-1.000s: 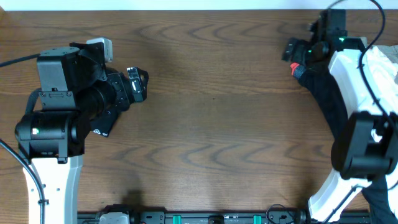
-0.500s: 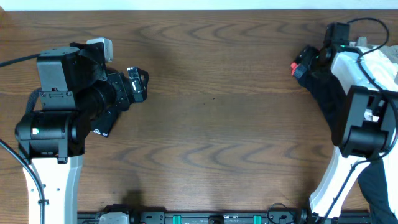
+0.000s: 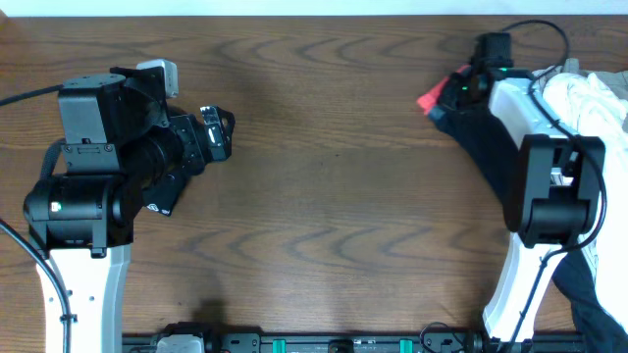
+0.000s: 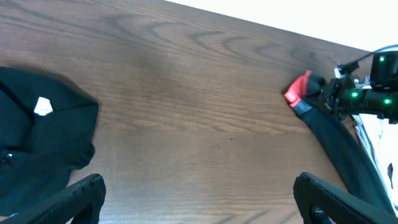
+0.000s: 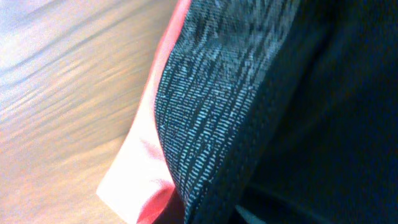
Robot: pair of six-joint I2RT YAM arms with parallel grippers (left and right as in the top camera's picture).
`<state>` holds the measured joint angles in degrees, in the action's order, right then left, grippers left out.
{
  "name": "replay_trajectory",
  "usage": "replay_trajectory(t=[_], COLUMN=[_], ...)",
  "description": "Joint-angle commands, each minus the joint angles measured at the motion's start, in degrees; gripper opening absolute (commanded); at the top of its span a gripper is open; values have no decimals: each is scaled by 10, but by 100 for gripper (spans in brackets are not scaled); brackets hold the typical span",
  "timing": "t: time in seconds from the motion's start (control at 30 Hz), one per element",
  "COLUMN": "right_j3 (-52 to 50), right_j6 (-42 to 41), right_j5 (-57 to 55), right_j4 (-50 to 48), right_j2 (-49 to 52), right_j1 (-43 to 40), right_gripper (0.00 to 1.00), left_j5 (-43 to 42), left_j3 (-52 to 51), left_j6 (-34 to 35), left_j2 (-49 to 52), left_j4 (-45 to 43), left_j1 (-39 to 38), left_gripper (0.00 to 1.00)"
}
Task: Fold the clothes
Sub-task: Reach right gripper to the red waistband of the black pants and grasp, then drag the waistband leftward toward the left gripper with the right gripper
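At the far right of the tabletop [image 3: 324, 196], your right claw [image 3: 453, 90] is clenched on the trousers [image 3: 486, 157] at their waist end. The red edge [image 3: 428, 100] sticks out past it toward the middle. The right wrist view is filled by the grey waistband [image 5: 205, 118] with red lining beside it, and the claw's own fingers are hidden there. From the claw the black legs run along the right side under the arm toward the near edge. A white cloth [image 3: 589, 98] lies bunched just beside that arm at the right edge. Over on the left, your left claw [image 3: 218, 132] hangs released, its fingers [image 4: 81, 196] spread wide above the wood and touching nothing. In its wrist view a black garment [image 4: 43, 149] with a white tag [image 4: 42, 107] lies at the left, well apart from the trousers.
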<state>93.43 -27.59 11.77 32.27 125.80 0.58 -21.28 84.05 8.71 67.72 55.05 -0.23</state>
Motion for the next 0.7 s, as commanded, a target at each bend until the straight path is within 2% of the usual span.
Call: replay_trajectory(t=[0.0,0.17,0.43,0.6,0.67], right_j3=[3,2,2,2,2], right_j6=[57,71,112,135,152], right_j5=[105,138,111,132,145], right_j4=[2,13,-3,-38,-48], right_j2=[-73,-76,-76,-76,-76], right_j1=[63,158,327,377,384], right_gripper=[1,1,2,2,6], left_j5=[-2,40,115,122,123], left_j3=[12,12,12,12,12], left_j6=[-12,-12,-12,-15,-16], left_j2=[-1,-2,-14,-18,-18], left_j4=[-3,-3,-3,-3,-2], left_j1=[-2,-2,-2,-2,-2], left_gripper=[98,98,98,98,98])
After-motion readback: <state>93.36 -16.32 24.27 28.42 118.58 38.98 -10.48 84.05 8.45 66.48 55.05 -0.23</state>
